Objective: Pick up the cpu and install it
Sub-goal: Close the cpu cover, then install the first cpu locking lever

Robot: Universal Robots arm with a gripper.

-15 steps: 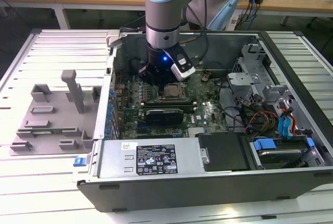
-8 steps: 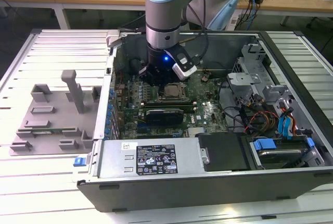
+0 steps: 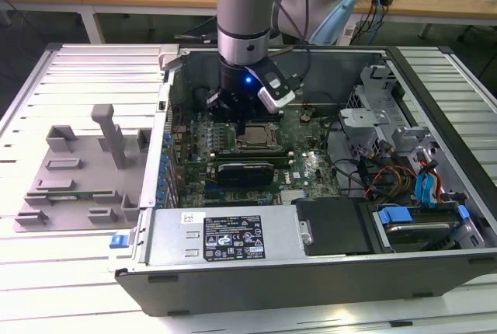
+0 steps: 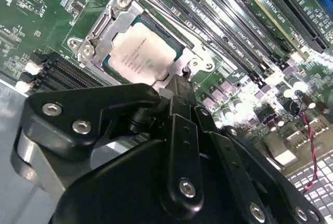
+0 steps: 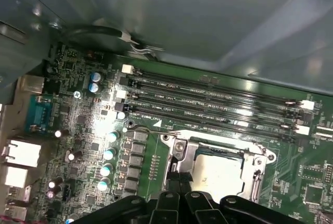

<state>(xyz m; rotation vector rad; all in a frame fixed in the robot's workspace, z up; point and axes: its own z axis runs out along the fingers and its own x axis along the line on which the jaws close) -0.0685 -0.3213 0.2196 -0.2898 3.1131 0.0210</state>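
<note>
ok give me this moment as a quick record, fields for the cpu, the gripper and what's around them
cpu: lies flat in the motherboard socket, silvery top up
socket frame: metal, surrounds the cpu
gripper: inside the computer case, tip at the socket's edge beside the cpu
fingers: appear closed together, nothing between them
grey tray: outside the case, on the exterior view's left
</note>
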